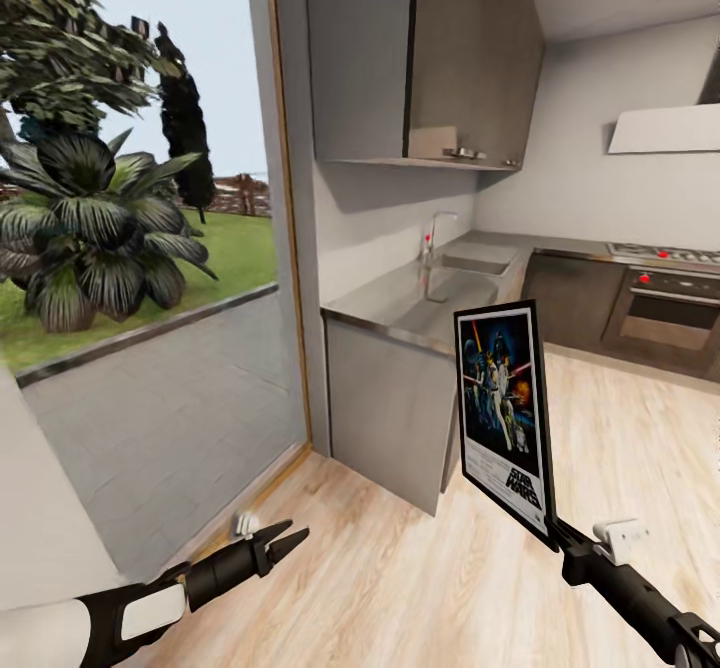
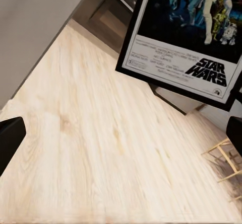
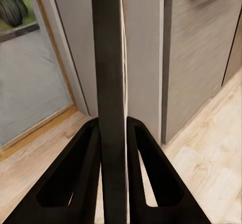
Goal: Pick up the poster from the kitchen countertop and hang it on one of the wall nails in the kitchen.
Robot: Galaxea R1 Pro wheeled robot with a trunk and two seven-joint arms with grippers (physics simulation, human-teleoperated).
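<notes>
— Poster (image 1: 503, 406) first: where does it sit against the right tool (image 1: 556, 538)?

— Between its fingers, reaching up and to the left from them. The right tool is clenched on the lower corner of the frame, and in the right wrist view the black edge of the poster (image 3: 110, 98) runs straight up between the two fingers (image 3: 75, 178), which press it from either side.

— And relative to the desk (image 1: 420, 303)?

— Off it, held in the air in front of the near end of the glossy slab, over the pale wooden floor (image 1: 420, 588), with the sink (image 1: 478, 260) and tap (image 1: 436, 233) behind.

— Which way does it point?

— Long axis upright, leaning slightly; the "STAR WARS" title is at the bottom, nearest the tool. The printed face is turned toward the head camera and the left arm; the left wrist view catches its title end (image 2: 201, 68).

— Left tool (image 1: 283, 540)?

— Released, fingers spread apart, grasping nothing, low over the floor, well apart from the poster, on the window (image 1: 140, 248) side of the desk.
</notes>
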